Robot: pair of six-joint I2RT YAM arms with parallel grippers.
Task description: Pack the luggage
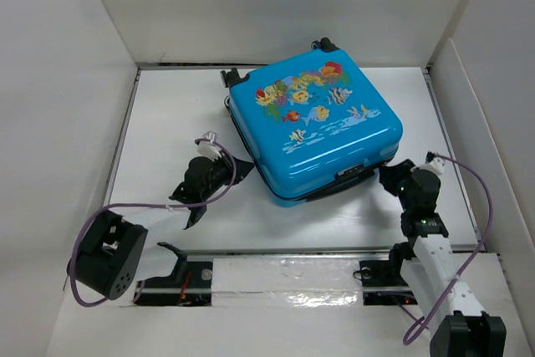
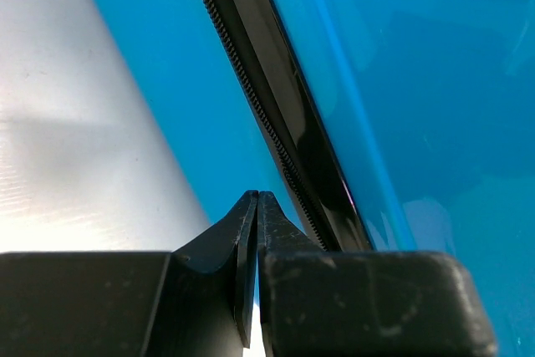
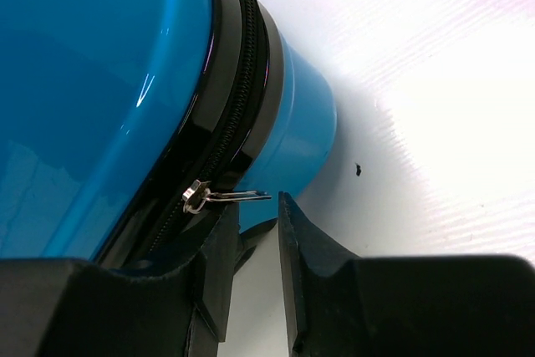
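The small bright-blue hard-shell fish-print suitcase (image 1: 322, 123) is lying closed mid-table, its silver metal zip pull (image 3: 238, 196) jutting at eleven o'clock just beyond the nearer right gripper (image 3: 255, 211), whose fingers are standing slightly apart and empty, while the left gripper (image 2: 257, 206) is resting pinched together at the suitcase's nine o'clock side.

A robot lab cell: white table (image 1: 167, 140) boxed by plain white panels (image 1: 58, 81).

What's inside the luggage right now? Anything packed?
Nothing inside shows. The luggage lies flat with both shells together, so the lid hides any contents. Only the zipper pull sticks out, just ahead of the open right gripper.
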